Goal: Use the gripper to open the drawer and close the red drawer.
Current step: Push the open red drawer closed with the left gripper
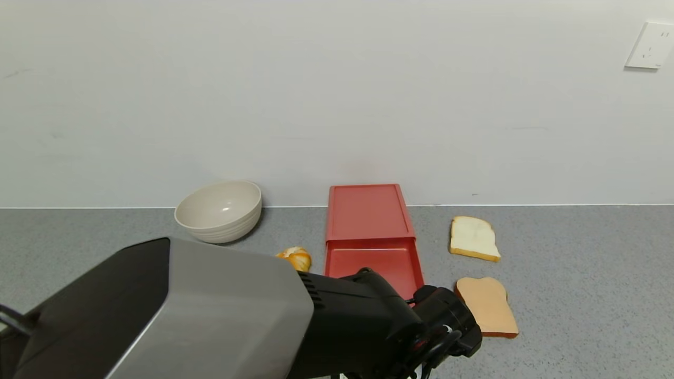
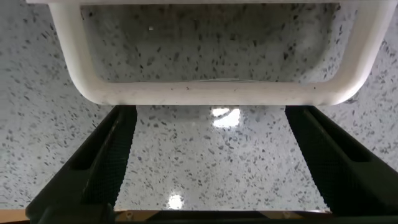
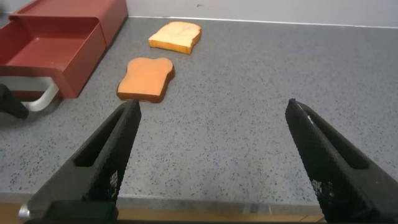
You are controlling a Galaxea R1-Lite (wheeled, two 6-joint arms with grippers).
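Fingers (image 2: 99,168) of the left end effector (image 2: 211,165) stand apart just short of the white handle (image 2: 211,93), not clamping it. Beyond it the red drawer (image 1: 368,213) sits on the grey table (image 1: 579,263) against the wall, its tray (image 1: 376,263) slid out. The right end effector (image 3: 214,162), spread wide and holding nothing, hovers over the table beside two bread slices (image 3: 146,78). A bowl (image 1: 218,210) and orange (image 1: 296,258) lie on the drawer's left.

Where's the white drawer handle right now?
Left wrist view: white handle sits just ahead of the open left gripper, at the pulled-out drawer front.
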